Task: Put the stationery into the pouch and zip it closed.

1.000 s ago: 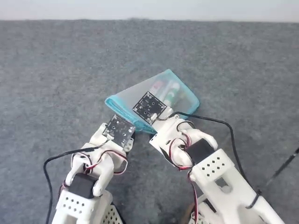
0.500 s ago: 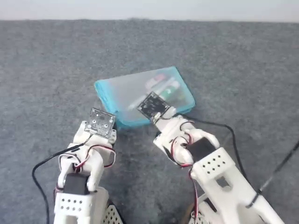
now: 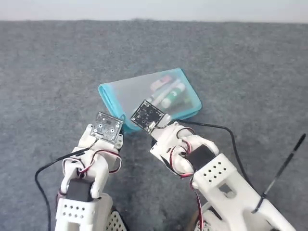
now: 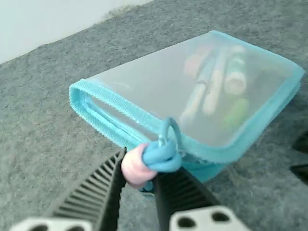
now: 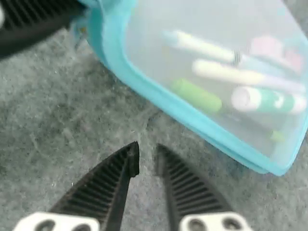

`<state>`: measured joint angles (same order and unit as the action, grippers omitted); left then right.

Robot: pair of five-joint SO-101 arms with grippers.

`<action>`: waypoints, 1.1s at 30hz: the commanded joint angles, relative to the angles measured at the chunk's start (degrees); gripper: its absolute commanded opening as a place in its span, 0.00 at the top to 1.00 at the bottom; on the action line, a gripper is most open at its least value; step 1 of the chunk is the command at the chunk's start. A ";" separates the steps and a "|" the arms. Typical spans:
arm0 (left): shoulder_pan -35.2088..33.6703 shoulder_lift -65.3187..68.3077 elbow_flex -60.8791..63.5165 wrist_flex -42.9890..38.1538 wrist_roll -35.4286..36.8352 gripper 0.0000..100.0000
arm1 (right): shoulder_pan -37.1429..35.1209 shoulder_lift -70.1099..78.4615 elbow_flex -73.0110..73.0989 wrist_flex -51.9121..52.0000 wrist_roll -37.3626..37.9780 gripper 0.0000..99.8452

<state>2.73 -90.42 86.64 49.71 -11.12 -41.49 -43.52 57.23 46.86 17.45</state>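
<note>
The pouch (image 3: 144,91), clear-sided with turquoise trim, lies flat on the grey mat (image 3: 57,62) in the middle of the table. It sits at an angle, its right end farther away than its left. The stationery (image 4: 216,82) is inside it, gathered towards the right end: pens and markers, one of them green, seen blurred through the plastic.

The left gripper (image 4: 139,175) is at the pouch's near left corner. Its jaws are closed on the zip pull (image 4: 161,156), a blue loop with a pink bead, and the bead is pinched between the tips.

The right gripper (image 5: 147,159) hovers over bare mat just near of the pouch's long near edge. Its jaws are a narrow slit apart with nothing between them.

From above, the left arm's camera board (image 3: 108,126) and the right arm's camera board (image 3: 148,114) cover both grippers and part of the pouch's near edge. A black cable (image 3: 231,139) loops over the mat to the right of the right arm, and a pale wall (image 3: 144,9) runs along the far edge.
</note>
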 commanded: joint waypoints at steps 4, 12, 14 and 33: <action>6.51 0.62 -15.16 9.23 -3.08 0.99 | -0.48 -1.27 -0.26 -1.19 0.88 0.74; 13.27 0.79 -20.53 15.82 -5.45 0.99 | -0.75 -1.36 -0.44 -1.63 0.88 0.71; 13.36 0.79 -21.67 17.14 -5.45 0.99 | -0.75 -1.36 -0.62 -2.24 0.88 0.70; 10.90 0.62 -19.65 17.05 -5.54 0.99 | -3.12 -6.90 -0.44 -18.07 4.75 0.79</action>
<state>14.24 -90.42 68.79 67.21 -16.22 -44.31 -47.82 57.85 31.03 20.62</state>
